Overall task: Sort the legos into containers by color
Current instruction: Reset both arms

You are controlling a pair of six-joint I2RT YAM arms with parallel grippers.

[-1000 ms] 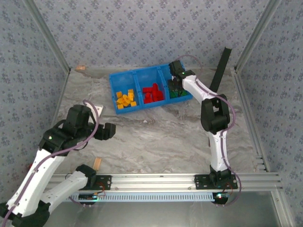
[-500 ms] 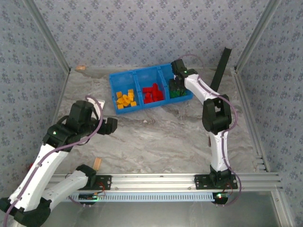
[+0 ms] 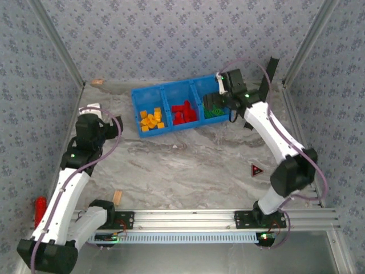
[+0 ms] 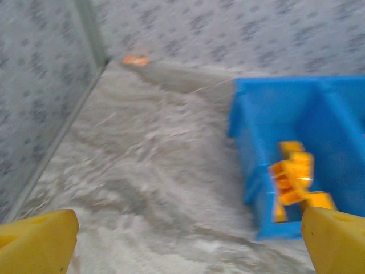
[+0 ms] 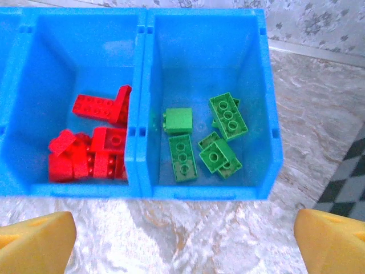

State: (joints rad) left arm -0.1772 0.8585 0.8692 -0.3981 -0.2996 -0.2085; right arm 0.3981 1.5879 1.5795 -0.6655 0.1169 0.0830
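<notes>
The blue bin [image 3: 136,108] lies at the back of the table with three compartments. Yellow legos [image 3: 151,120] fill its left one, red legos [image 3: 184,113] the middle, green legos [image 3: 215,113] the right. My right gripper [image 3: 215,103] hovers over the green compartment's near edge. In the right wrist view the right gripper [image 5: 182,242] is open and empty, with the green legos [image 5: 199,140] and red legos [image 5: 94,148] lying in the bin [image 5: 140,85]. My left gripper [image 3: 107,124] is open near the left wall. In the blurred left wrist view the left gripper [image 4: 185,245] is empty, the yellow legos [image 4: 293,177] at the right.
A tan wooden block [image 3: 117,197] lies by the front rail, and a red cylinder [image 3: 40,210] lies off the table's left edge. A red triangle mark [image 3: 256,169] sits on the right. A black post [image 3: 265,85] leans at the back right. A small orange thing [image 3: 98,83] lies in the back left corner.
My right gripper opened and drew back from the green compartment while the arm's elbow swung out to the right. My left gripper moved back and left and opened wider.
</notes>
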